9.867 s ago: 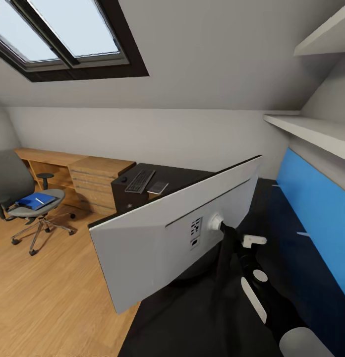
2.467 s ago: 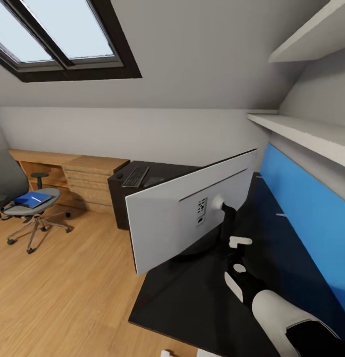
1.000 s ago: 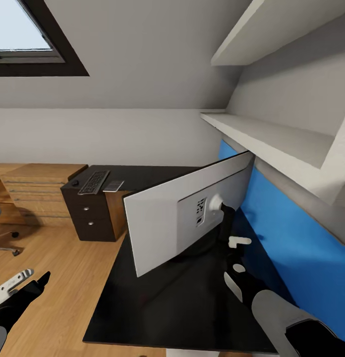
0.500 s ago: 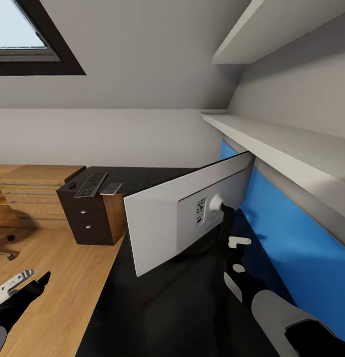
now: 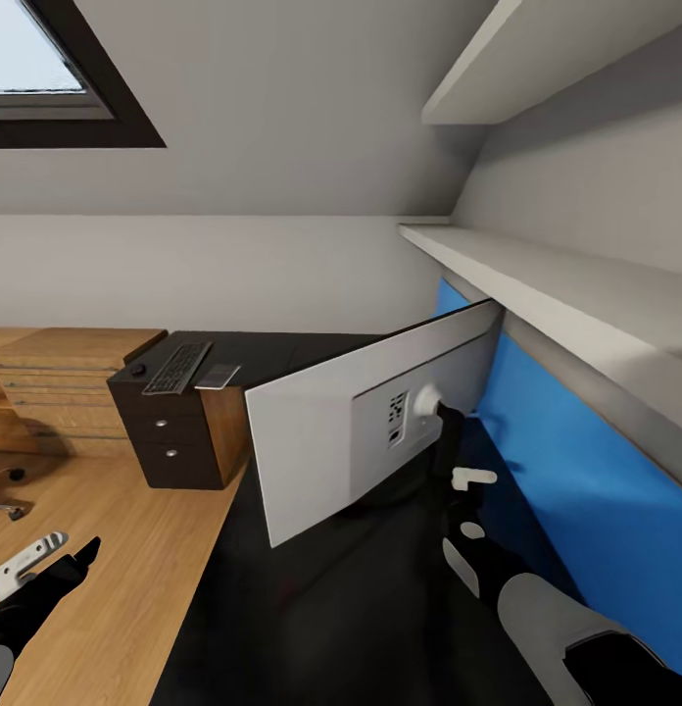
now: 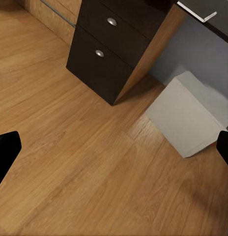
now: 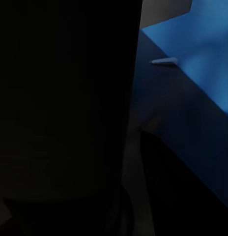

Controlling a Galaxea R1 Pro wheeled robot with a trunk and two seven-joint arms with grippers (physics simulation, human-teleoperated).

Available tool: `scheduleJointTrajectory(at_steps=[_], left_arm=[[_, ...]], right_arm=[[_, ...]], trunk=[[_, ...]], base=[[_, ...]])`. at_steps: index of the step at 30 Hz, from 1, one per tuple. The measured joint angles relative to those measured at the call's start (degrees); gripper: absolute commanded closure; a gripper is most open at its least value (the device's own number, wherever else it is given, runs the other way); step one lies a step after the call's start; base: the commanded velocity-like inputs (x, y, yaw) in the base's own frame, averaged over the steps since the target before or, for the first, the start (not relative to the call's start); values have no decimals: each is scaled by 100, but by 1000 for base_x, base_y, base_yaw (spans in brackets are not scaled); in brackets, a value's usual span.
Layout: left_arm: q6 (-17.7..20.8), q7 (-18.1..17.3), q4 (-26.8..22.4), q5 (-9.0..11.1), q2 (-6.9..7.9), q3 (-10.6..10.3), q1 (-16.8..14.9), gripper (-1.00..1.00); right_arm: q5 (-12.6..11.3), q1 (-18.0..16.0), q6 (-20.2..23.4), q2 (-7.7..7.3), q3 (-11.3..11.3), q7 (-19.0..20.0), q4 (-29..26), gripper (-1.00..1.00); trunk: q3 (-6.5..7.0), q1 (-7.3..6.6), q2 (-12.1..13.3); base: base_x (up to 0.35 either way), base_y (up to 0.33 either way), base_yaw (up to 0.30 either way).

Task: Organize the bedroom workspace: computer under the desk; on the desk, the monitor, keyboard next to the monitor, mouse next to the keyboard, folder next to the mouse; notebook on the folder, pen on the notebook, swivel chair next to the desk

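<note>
**Monitor gripped at its stand on the counter; left jaws spread over the floor**

The right gripper (image 5: 457,461) is seen in the head view at the black neck of the monitor (image 5: 321,441), behind the light grey back panel. Whether the jaws are clenched on the neck cannot be told: the fingertips are hidden against the black stand, and the right wrist view is taken up mostly by a dark surface close to the lens. Beside that dark surface, a strip of the black counter (image 7: 192,147) and the blue wall panel (image 7: 212,49) are shown. The monitor is stood on the counter (image 5: 331,608), its back turned to the camera, its far end reaching close to the blue wall panel (image 5: 576,480) under a white shelf (image 5: 537,275).

The left gripper (image 5: 62,559) is held low over the wood floor (image 5: 116,569), well apart from the counter. Its jaws are released, the two black fingertips (image 6: 6,152) being set wide at opposite edges of the left wrist view with nothing between them. Past them the computer (image 6: 187,118) is seen on the floor (image 6: 70,162), just beside the dark drawer unit (image 6: 109,49).

On the far arm of the counter, over the drawer unit (image 5: 170,436), the keyboard (image 5: 177,367) is laid, with the mouse (image 5: 138,371) on one side and the notebook (image 5: 217,377) on the other. Light wooden cabinets (image 5: 57,378) are set further left.
</note>
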Motion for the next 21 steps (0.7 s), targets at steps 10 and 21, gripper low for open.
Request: scheduleJointTrajectory(at_steps=[10, 21], left_arm=[[6, 0, 1, -1, 0, -1, -1, -100], [12, 0, 1, -1, 0, -1, -1, -100]], right_arm=[[69, -1, 18, 3, -12, 92, -3, 100], [52, -1, 20, 2, 5, 88, -6, 100]], trunk=[[1, 0, 0], [0, 0, 0]], base=[[0, 0, -77], [0, 0, -3]])
